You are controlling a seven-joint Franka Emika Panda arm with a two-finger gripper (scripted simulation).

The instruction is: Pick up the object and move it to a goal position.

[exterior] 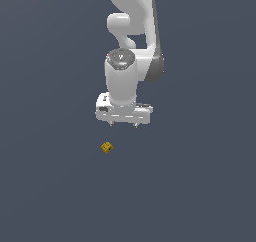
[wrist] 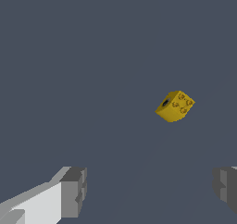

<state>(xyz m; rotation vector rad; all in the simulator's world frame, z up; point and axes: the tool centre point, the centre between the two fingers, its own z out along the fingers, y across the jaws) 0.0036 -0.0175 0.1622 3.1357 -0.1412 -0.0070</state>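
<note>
The object is a tiny yellow-orange block (exterior: 106,147) with small dark marks, lying on the flat grey floor. In the wrist view the block (wrist: 175,106) shows studs on one face and a dark hole on another. My white gripper (exterior: 123,124) hangs above the floor, up and to the exterior view's right of the block, not touching it. Its two grey fingertips (wrist: 74,192) stand wide apart with nothing between them. The gripper (wrist: 150,190) is open and empty.
The white arm (exterior: 131,46) rises behind the gripper to the top of the exterior view. A plain dark grey floor (exterior: 200,186) fills both views.
</note>
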